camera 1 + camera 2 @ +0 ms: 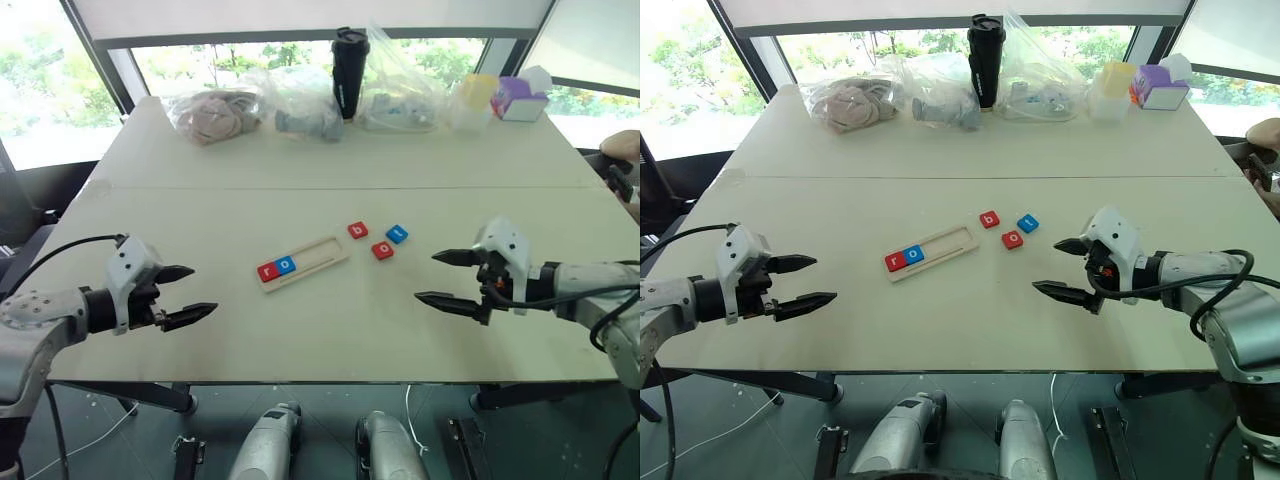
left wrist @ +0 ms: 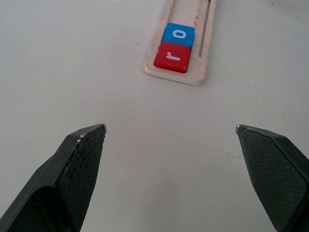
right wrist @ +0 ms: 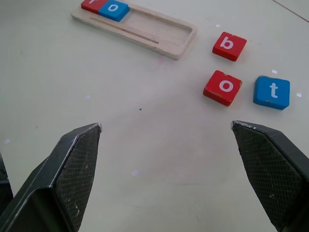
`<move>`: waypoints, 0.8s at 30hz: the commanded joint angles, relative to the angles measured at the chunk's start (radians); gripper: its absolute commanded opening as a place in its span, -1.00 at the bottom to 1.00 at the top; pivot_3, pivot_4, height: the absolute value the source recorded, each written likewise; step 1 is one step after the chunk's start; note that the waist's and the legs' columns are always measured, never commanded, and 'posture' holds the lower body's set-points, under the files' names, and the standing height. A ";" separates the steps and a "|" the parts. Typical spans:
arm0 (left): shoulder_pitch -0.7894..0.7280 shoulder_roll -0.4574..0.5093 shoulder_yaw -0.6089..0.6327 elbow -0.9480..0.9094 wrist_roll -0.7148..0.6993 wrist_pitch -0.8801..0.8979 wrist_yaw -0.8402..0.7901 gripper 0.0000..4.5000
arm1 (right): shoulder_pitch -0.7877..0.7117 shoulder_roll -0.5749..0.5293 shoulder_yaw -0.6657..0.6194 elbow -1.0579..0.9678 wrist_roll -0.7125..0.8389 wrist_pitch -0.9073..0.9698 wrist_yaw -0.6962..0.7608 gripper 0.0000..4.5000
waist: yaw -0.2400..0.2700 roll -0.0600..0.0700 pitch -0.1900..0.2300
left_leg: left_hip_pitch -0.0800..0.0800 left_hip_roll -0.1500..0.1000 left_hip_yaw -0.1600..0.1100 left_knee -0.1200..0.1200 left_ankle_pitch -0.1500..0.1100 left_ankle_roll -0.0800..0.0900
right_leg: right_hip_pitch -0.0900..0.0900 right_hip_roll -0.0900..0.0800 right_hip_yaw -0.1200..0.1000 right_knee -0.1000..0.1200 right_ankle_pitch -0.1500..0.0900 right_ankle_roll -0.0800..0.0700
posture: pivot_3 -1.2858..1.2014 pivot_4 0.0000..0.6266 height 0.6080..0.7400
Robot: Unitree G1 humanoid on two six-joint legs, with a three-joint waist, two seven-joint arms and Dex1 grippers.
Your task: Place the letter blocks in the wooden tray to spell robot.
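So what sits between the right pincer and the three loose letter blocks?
Nothing: in the right wrist view only bare table separates the open right pincer from the red o block, the blue t block and the red b block.

Wooden tray [image 1: 318, 256]: light wood, narrow, raised rim, laid flat and slanted between the left tool [image 1: 186, 294] and right tool [image 1: 447, 279]. Red r block [image 1: 267, 271] and blue o block [image 1: 286, 265] are seated at its end nearer the left tool. Red b block [image 1: 358, 230], red o block [image 1: 382, 250] and blue t block [image 1: 397, 234] are clustered loose outside the tray, nearer the right tool.
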 commanded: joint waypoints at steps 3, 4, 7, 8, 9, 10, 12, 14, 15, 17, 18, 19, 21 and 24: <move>0.006 0.002 0.057 -0.038 -0.022 0.010 0.023 1.00 | -0.021 -0.006 0.005 -0.002 -0.007 -0.030 0.005 0.98 | 0.000 0.000 0.000 | 0.000 0.000 0.000 0.000 0.000 0.000 | 0.000 0.000 0.000 0.000 0.000 0.000 | 0.03 -0.52 1.00; 0.008 0.004 0.057 -0.043 -0.022 0.010 0.025 1.00 | -0.020 -0.005 0.008 -0.001 -0.008 -0.032 0.003 0.98 | 0.000 0.000 0.000 | 0.000 0.000 0.000 0.000 0.000 0.000 | 0.000 0.000 0.000 0.000 0.000 0.000 | 0.03 -0.52 1.00; 0.010 0.006 0.055 -0.051 -0.023 0.012 0.028 1.00 | -0.020 -0.001 0.012 -0.001 -0.005 -0.017 -0.009 0.98 | 0.001 0.000 0.000 | 0.000 0.000 0.000 0.000 0.000 0.000 | 0.000 0.000 0.000 0.000 0.000 0.000 | 0.03 -0.52 1.00; 0.009 0.006 0.055 -0.052 -0.023 0.014 0.028 1.00 | -0.021 0.001 0.012 -0.001 -0.005 -0.009 -0.018 0.98 | 0.001 0.000 0.000 | 0.000 0.000 0.000 0.000 0.000 0.000 | 0.000 0.000 0.000 0.000 0.000 0.000 | 0.03 -0.52 1.00; 0.007 0.006 0.055 -0.053 -0.024 0.016 0.029 1.00 | -0.022 0.002 0.015 -0.001 -0.009 -0.006 -0.027 0.98 | 0.000 0.000 0.000 | 0.000 0.000 0.000 0.000 0.000 0.000 | 0.000 0.000 0.000 0.000 0.000 0.000 | 0.03 -0.52 1.00; 0.005 0.007 0.054 -0.053 -0.024 0.018 0.029 1.00 | -0.021 0.002 0.018 -0.001 -0.018 -0.009 -0.036 0.98 | 0.000 0.000 0.000 | 0.000 0.000 0.000 0.000 0.000 0.000 | 0.000 0.000 0.000 0.000 0.000 0.000 | 0.03 -0.52 1.00; -0.010 0.010 0.048 -0.046 -0.018 0.017 0.032 1.00 | -0.022 0.006 0.022 0.002 -0.025 -0.005 -0.054 0.98 | 0.000 0.000 0.000 | 0.000 0.000 0.000 0.000 0.000 0.000 | 0.000 0.000 0.000 0.000 0.000 0.000 | 0.03 -0.52 1.00; -0.024 0.013 0.041 -0.035 -0.004 0.010 0.039 1.00 | -0.016 0.009 0.022 0.000 -0.028 -0.002 -0.064 0.98 | 0.001 0.000 0.000 | 0.000 0.000 0.000 0.000 0.000 0.000 | 0.000 0.000 0.000 0.000 0.000 0.000 | 0.03 -0.52 1.00; -0.040 0.021 0.033 -0.022 0.009 0.007 0.042 1.00 | -0.013 0.009 0.022 -0.001 -0.030 0.000 -0.070 0.98 | 0.001 0.000 0.000 | 0.000 0.000 0.000 0.000 0.000 0.000 | 0.000 0.000 0.000 0.000 0.000 0.000 | 0.03 -0.52 1.00; -0.081 0.042 0.016 0.008 0.031 -0.002 0.037 1.00 | -0.024 0.011 0.019 0.001 -0.027 0.035 -0.097 0.98 | 0.001 0.000 0.000 | 0.000 0.000 0.000 0.000 0.000 0.000 | 0.000 0.000 0.000 0.000 0.000 0.000 | 0.03 -0.52 1.00; -0.102 0.052 0.007 0.023 0.040 -0.008 0.029 1.00 | -0.035 0.012 0.018 0.006 -0.023 0.059 -0.113 0.98 | 0.001 0.000 0.000 | 0.000 0.000 0.000 0.000 0.000 0.000 | 0.000 0.000 0.000 0.000 0.000 0.000 | 0.03 -0.52 1.00; -0.137 0.066 -0.012 0.041 0.054 -0.011 0.023 1.00 | -0.057 0.017 0.013 0.016 -0.015 0.097 -0.136 0.98 | 0.001 0.000 0.000 | 0.000 0.000 0.000 0.000 0.000 0.000 | 0.000 0.000 0.000 0.000 0.000 0.000 | 0.03 -0.52 1.00; -0.237 0.093 -0.074 0.062 0.057 0.040 0.002 1.00 | -0.114 0.028 -0.002 0.029 0.009 0.166 -0.171 0.98 | 0.001 0.000 0.000 | 0.000 0.000 0.000 0.000 0.000 0.000 | 0.000 0.000 0.000 0.001 0.000 0.000 | 0.03 -0.52 1.00; -0.313 0.103 -0.134 0.079 0.061 0.046 -0.039 1.00 | -0.142 0.032 0.004 0.007 0.023 0.205 -0.182 0.98 | 0.000 0.000 0.000 | 0.000 0.000 0.000 0.000 0.000 0.000 | -0.001 0.000 0.000 0.001 0.001 -0.001 | 0.03 -0.52 1.00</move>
